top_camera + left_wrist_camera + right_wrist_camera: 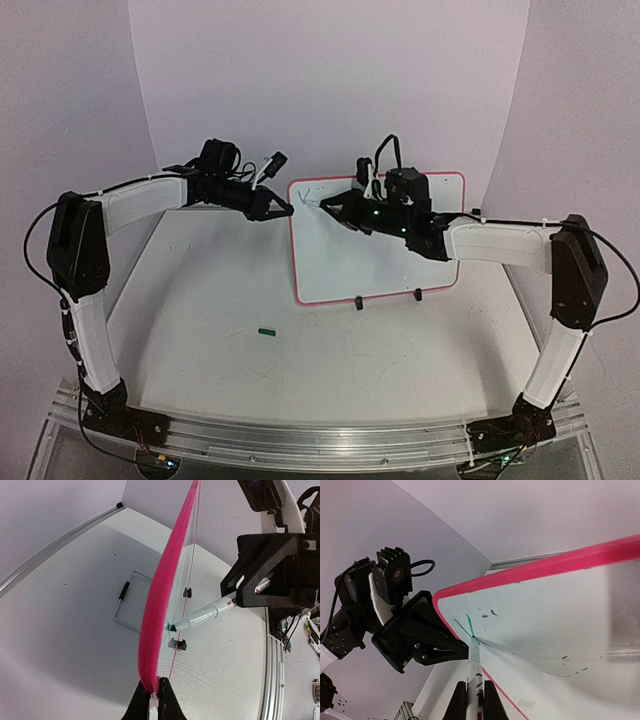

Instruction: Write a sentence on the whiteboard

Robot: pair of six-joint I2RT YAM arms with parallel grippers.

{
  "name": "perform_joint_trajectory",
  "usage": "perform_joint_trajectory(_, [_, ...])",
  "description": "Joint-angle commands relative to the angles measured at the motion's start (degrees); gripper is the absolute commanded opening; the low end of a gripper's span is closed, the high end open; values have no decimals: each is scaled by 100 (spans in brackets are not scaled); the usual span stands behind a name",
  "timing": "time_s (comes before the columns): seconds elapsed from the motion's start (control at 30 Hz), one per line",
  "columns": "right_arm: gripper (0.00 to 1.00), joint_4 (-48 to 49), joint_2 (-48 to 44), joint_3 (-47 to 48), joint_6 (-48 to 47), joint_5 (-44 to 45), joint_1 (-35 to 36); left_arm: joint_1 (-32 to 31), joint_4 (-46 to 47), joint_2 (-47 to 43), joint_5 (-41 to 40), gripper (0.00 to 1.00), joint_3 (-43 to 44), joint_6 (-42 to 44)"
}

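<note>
The whiteboard (370,265), white with a red frame, stands upright on two black clip feet (358,302) at mid table. My left gripper (284,210) is shut on the board's left edge, and in the left wrist view its jaws (156,692) pinch the red frame (159,605). My right gripper (475,700) is shut on a marker (474,662), whose tip touches the board's upper left corner. Of the sentence, two thin green strokes (468,625) meeting in a V show there.
A small green marker cap (266,331) lies on the table in front of the board, to its left. A wire stand (131,600) lies flat behind the board. The table's metal rail (320,440) runs along the near edge by the arm bases.
</note>
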Motion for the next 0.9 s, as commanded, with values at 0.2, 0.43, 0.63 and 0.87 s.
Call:
perform_joint_trajectory(0.2, [0,18,35,-142,81,54,-33,-134,-210,-185,-186,0,-72,181])
perform_joint_trajectory(0.43, [0,41,-78,-479,159,86,-33,-134,-206,-192,-198,0,-80,180])
perform_joint_trajectory(0.63, [0,75,-165,-684,178,-73,-32,-130,-201,-191,-198,0,-81,177])
perform_joint_trajectory(0.87, [0,235,-551,-674,11,-512,-29,-134,-203,-192,-219,0,-85,172])
